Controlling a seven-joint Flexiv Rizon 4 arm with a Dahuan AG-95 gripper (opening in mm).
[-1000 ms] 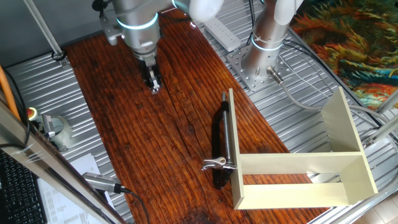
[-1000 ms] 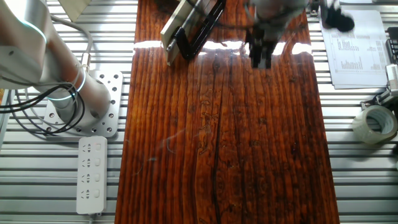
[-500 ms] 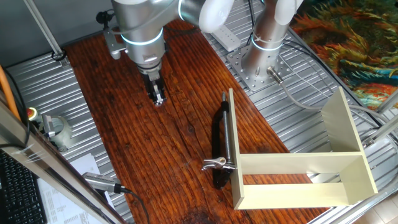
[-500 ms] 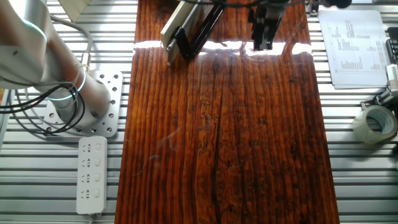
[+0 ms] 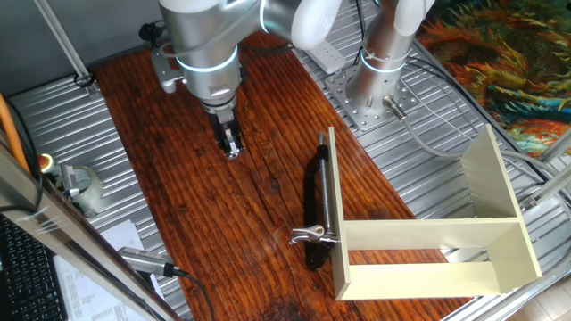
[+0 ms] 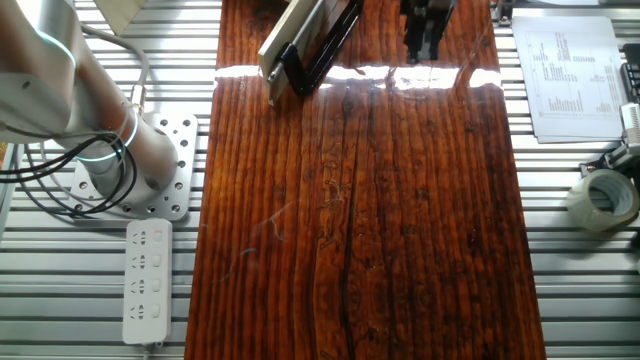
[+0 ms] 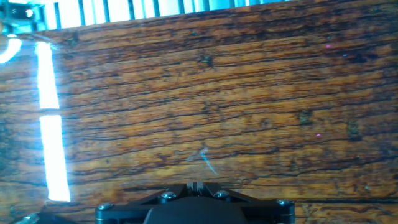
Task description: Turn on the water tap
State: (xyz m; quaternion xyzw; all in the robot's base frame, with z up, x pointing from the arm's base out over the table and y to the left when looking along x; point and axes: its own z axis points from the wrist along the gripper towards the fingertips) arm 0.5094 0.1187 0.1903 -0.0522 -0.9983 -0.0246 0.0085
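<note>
The water tap [image 5: 313, 201] is a long black-and-chrome tube lying on the wooden table against the left wall of the cream box. Its silver wing lever [image 5: 309, 235] is at the near end. In the other fixed view the tap [image 6: 325, 40] shows at the top edge. My gripper [image 5: 232, 145] points down over bare wood, well to the left of the tap and about level with its far end, with its jaws together and empty. It also shows in the other fixed view [image 6: 421, 40]. The hand view shows only wood below the fingertips [image 7: 196, 185]; the tap is out of that view.
A cream open-sided box [image 5: 428, 241] stands to the right of the tap. The arm's base [image 5: 375, 76] is bolted beyond the table. A grey metal cylinder with a cable [image 5: 143, 260], a tape roll [image 6: 603, 200], papers [image 6: 570, 70] and a power strip [image 6: 148, 280] lie off the wood.
My gripper has moved a short way across the wood toward the tap's side of the table, still shut. The tap and box have not moved.
</note>
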